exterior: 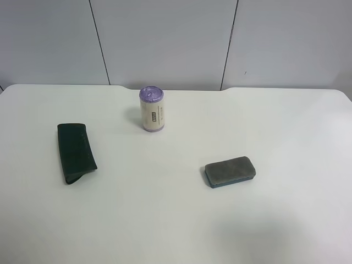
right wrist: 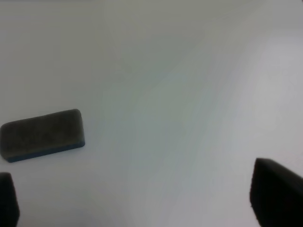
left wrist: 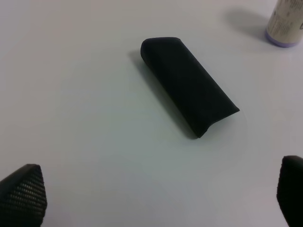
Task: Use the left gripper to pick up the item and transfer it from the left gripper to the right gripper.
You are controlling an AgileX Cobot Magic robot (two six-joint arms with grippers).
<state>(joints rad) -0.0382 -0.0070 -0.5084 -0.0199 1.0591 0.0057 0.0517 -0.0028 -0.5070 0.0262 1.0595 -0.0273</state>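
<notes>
The item (exterior: 76, 152) is a long flat black-green soft case lying on the white table at the exterior high view's left. In the left wrist view the item (left wrist: 189, 84) lies flat, ahead of my left gripper (left wrist: 156, 198), whose two black fingertips (left wrist: 21, 195) stand far apart with nothing between them. My right gripper (right wrist: 142, 203) is open too, its fingertips (right wrist: 277, 198) at the frame's edges over bare table. Neither arm shows in the exterior high view.
A cream can with a purple lid (exterior: 152, 109) stands upright toward the back of the table (exterior: 181, 220). A grey felt eraser with a blue base (exterior: 230, 171) lies right of centre; the eraser (right wrist: 42, 135) also shows in the right wrist view.
</notes>
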